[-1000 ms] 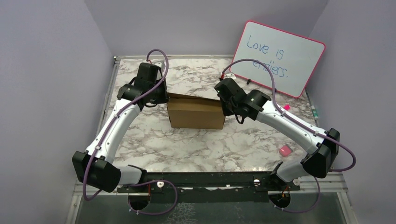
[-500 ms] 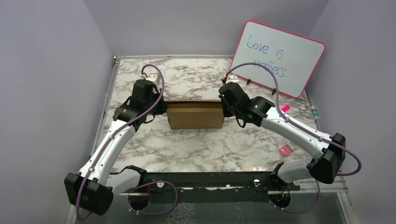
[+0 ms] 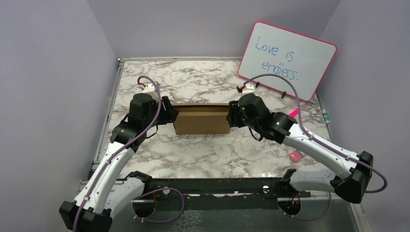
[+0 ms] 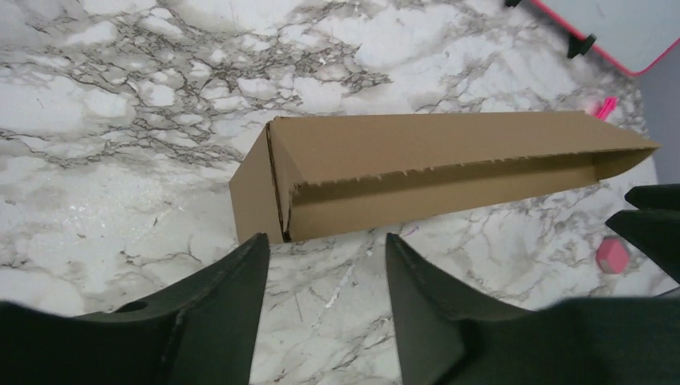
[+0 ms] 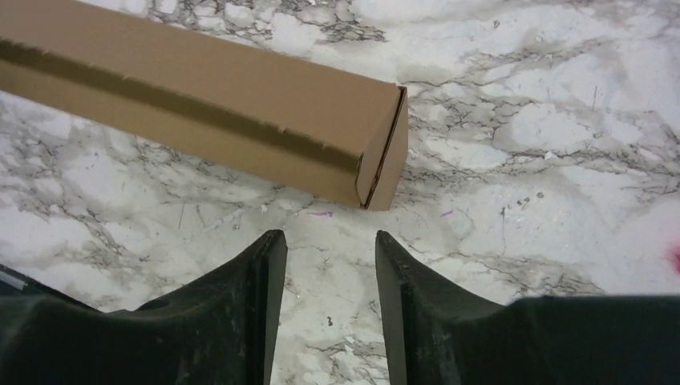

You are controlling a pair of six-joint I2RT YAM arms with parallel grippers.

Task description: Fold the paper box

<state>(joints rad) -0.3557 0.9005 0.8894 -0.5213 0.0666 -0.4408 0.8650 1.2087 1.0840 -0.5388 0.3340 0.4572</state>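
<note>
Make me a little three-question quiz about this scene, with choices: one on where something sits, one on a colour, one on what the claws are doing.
1. Where is the paper box?
A. On the marble table, between the left claw and the right claw
B. Leaning on the back wall
C. Lifted in the air

2. What colour is the frame of the whiteboard?
A. Blue
B. Pink
C. Green

3. How do the two claws stand?
A. Both clamped on the box
B. Both open, gripping nothing
C. One shut on a pen

Answers:
1 A: the top view shows the box flat on the marble with a claw at each end.
2 B: a pink border runs around the white panel.
3 B: each wrist view shows spread fingers with only marble between them and the box just ahead.
</note>
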